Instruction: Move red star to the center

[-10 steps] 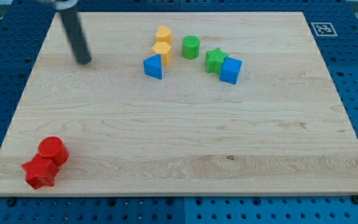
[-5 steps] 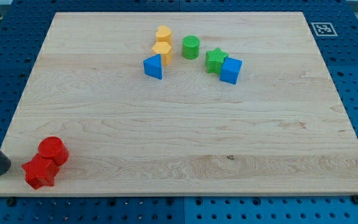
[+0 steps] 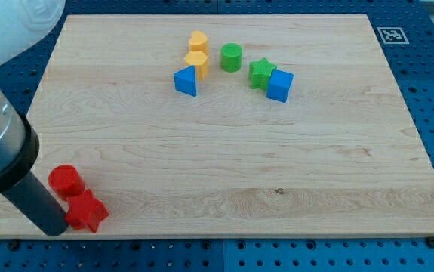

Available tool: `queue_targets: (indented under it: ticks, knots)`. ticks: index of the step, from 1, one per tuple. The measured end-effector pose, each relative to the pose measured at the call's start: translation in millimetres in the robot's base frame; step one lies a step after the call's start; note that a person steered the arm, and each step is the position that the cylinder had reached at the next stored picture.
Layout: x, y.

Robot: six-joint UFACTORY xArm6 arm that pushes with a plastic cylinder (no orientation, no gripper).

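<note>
No claw on this arm, so there is nothing to clench or release. I end in a dark rod, and my tip sits at the view's bottom-left corner of the surface, pressed against or just beside the left side of the red star.

The red cylinder stands just above the tip, close against the star's upper-left point; I cannot tell if they touch. If I drive up and right from here, the rod may catch the cylinder and carry it along.

The star itself lies near the surface's bottom edge, well apart from the centre. With my tip on its left, a straight shove would run it rightward along that edge, not inward. A slightly downward line could tip it off the surface. Its points also worry me: pushed off-centre, it would likely spin and slide off my round tip.

Further right, near the view's top, sit the blue wedge-like block, two yellow blocks, the green cylinder, the green star and the blue cube. They are well clear of the centre, so only a large overshoot upward would disturb them.
</note>
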State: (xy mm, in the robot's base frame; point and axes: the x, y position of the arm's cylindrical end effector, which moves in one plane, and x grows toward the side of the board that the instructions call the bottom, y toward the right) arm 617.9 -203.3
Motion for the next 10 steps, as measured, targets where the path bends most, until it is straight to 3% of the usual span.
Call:
queue_targets:
  ticks: [6,8,10]
  knots:
    - [-13.3,129.9]
    - [-8.2,82.1]
    - [-21.5,82.5]
